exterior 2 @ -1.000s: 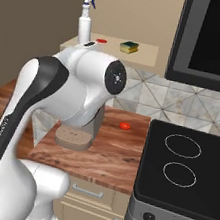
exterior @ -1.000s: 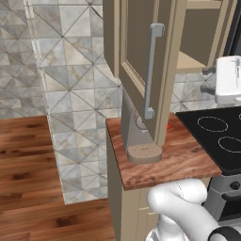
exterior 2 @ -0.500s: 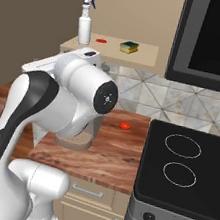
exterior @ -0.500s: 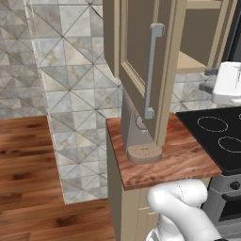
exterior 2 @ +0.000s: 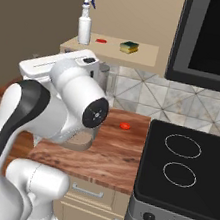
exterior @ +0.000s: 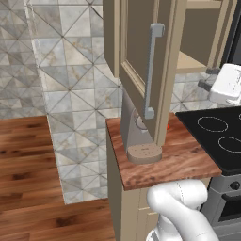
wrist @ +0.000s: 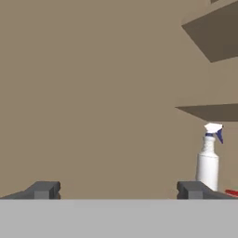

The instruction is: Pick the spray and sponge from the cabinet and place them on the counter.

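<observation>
The spray (exterior 2: 86, 19), a pale bottle with a pointed nozzle, stands upright at the left of the open cabinet's shelf (exterior 2: 143, 58). The sponge (exterior 2: 128, 47), green over yellow, lies further right on that shelf. In the hand view the spray (wrist: 208, 160) stands some way ahead, just right of the right fingertip. My gripper (wrist: 117, 190) is open with nothing between its fingers. From the left base view the gripper (exterior: 207, 79) hovers in front of the cabinet opening, above the stovetop edge. The cabinet door (exterior: 139, 56) is swung wide open over the counter (exterior 2: 120, 152).
A small red thing (exterior 2: 101, 40) lies on the shelf between spray and sponge. Another red-orange thing (exterior 2: 124, 126) sits on the counter. The grey coffee machine (exterior: 136, 134) stands under the open door. The black stovetop (exterior 2: 193, 169) is to the right, with a dark microwave (exterior 2: 215, 38) above it.
The arm's elbow has dropped lower, uncovering more of the shelf in the right base view. The hand has sunk slightly before the cabinet. Spray and sponge have not moved.
</observation>
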### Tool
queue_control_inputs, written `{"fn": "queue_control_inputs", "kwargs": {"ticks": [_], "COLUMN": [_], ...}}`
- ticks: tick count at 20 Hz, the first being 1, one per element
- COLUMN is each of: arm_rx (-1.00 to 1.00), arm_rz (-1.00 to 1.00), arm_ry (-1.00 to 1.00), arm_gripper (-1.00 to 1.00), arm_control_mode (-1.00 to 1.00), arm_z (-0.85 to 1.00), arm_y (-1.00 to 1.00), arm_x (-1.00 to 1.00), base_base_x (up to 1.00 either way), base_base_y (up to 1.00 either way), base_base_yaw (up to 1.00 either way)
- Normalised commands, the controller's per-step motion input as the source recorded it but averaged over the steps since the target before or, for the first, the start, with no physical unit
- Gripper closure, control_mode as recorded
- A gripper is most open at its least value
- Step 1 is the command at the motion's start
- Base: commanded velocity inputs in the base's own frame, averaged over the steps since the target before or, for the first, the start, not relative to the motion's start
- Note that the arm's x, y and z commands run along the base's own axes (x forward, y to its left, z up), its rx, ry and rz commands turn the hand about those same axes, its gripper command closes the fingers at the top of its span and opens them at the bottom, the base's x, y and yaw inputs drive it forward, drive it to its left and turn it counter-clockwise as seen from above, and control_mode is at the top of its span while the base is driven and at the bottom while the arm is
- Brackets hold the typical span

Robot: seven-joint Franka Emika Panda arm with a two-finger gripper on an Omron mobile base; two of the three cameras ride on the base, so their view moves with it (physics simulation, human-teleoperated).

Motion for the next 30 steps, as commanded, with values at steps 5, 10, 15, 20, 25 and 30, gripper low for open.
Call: {"fn": "queue_control_inputs", "kwargs": {"ticks": [5, 10, 15, 20, 25, 30], "arm_rx": [0.03, 0.0, 0.0, 0.0, 0.0, 0.0], "arm_rz": [-0.05, -0.04, -0.03, -0.03, -0.03, -0.02], "arm_ry": [-0.05, -0.02, 0.0, 0.0, 0.0, 0.0], "arm_gripper": [-1.0, -1.0, -1.0, -1.0, -1.0, -1.0], "arm_control_mode": [-1.0, -1.0, -1.0, -1.0, -1.0, -1.0], "arm_z": [0.01, 0.0, 0.03, 0.1, 0.02, 0.0], "arm_y": [0.04, 0.02, 0.02, 0.02, 0.01, 0.0], "arm_x": [0.03, 0.09, 0.07, 0.04, 0.06, 0.1], "base_base_x": [0.0, 0.0, 0.0, 0.0, 0.0, 0.0], "base_base_y": [0.0, 0.0, 0.0, 0.0, 0.0, 0.0], "base_base_yaw": [0.0, 0.0, 0.0, 0.0, 0.0, 0.0]}}
